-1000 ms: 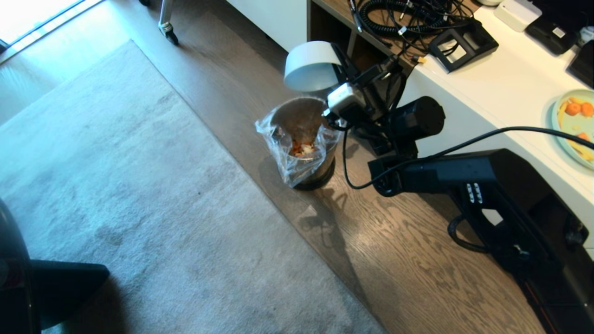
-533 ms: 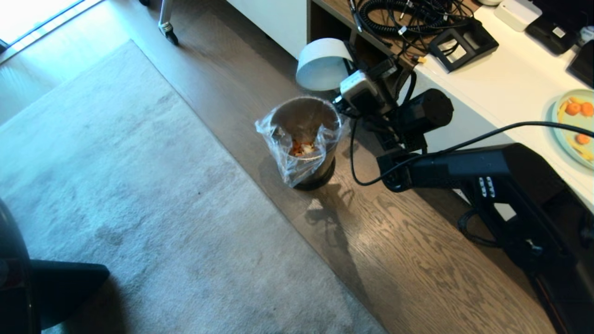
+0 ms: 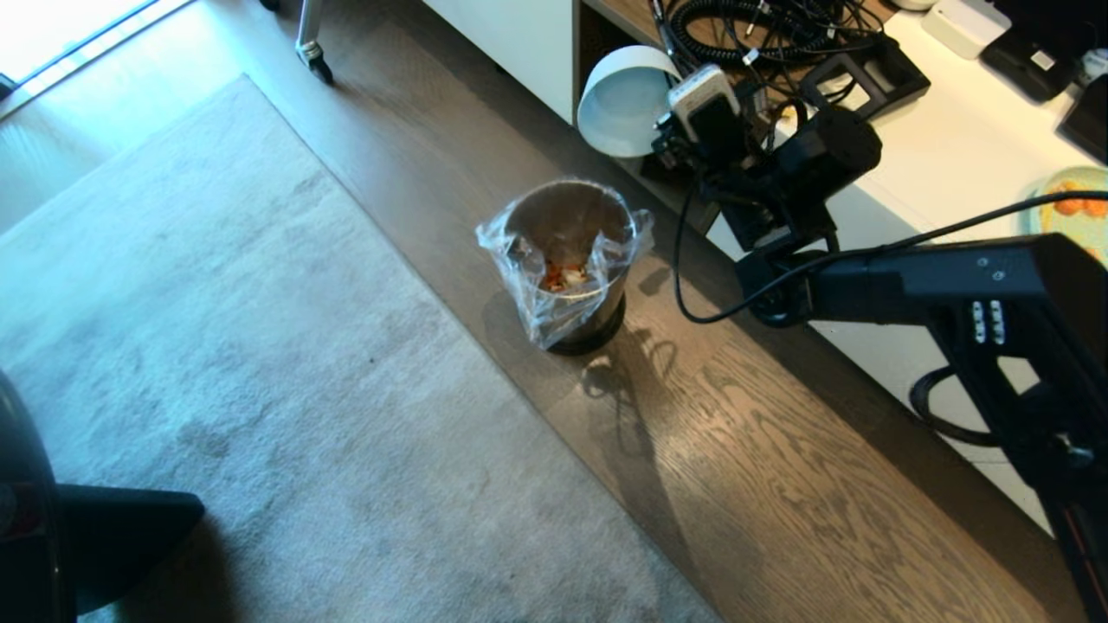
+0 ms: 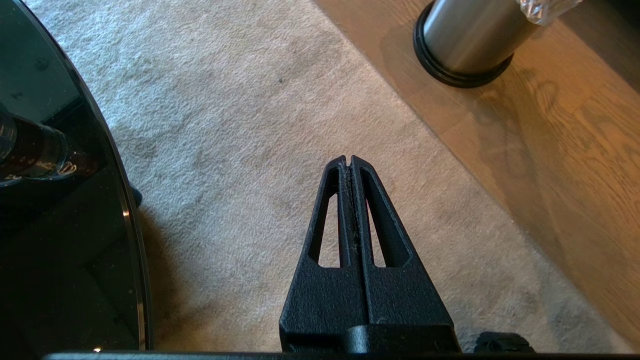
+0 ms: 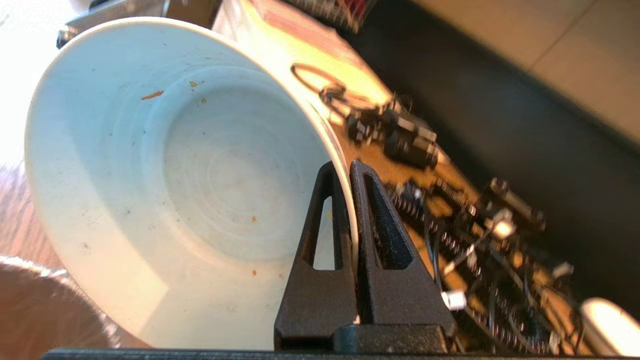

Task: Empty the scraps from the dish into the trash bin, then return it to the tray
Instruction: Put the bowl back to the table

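The right gripper (image 5: 349, 172) fingers pinch the empty dish (image 3: 625, 102) rim, beyond the trash bin (image 3: 567, 260). The scraps (image 3: 563, 277) lie in the bin. Next, carry the dish to the tray.

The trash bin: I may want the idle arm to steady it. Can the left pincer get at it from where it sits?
Probably yes. The left pincer hangs shut over the rug, and only bare rug and floor lie between it and the trash bin. The right pincer holds the dish off to the side.

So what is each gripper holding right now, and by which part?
Right gripper pinches the white bowl by its rim, one finger inside, one outside. Left gripper is shut on nothing.
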You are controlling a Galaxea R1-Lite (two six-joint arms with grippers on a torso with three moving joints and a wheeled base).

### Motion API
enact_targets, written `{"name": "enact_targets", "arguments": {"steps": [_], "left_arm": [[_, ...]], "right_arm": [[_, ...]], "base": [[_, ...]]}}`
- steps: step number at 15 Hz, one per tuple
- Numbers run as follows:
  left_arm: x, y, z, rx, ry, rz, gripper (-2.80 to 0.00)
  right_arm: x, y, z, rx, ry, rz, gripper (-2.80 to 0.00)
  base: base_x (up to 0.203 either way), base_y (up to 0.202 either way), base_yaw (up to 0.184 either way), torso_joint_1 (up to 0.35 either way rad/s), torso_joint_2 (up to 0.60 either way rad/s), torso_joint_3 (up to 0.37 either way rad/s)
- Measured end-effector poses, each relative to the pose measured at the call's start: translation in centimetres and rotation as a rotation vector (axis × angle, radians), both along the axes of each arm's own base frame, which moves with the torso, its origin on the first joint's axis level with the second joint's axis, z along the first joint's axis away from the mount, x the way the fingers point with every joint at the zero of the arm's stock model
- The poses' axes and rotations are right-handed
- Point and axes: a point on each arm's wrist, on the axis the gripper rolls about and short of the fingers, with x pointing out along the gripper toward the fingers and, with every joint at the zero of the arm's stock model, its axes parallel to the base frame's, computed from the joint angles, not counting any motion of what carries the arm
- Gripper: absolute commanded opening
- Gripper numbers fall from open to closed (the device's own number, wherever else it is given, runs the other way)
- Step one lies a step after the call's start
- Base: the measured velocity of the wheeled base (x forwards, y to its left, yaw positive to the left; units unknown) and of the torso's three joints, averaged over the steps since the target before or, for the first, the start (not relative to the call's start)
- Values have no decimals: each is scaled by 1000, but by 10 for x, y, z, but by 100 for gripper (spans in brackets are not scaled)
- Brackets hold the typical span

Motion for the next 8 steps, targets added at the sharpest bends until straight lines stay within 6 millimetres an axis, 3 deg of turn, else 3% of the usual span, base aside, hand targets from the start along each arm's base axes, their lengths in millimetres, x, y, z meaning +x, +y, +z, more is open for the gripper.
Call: {"name": "enact_targets", "arguments": {"steps": [4,8], "left_arm": [[0,0,0,0,0,0,-280],[0,0,0,0,0,0,-280]], "right_arm": [[-17,-12,8,50,150,-1,-280],[-39,-33,-7,47,268,-25,-280]], "base": [[0,0,0,0,0,0],[0,0,0,0,0,0]]}}
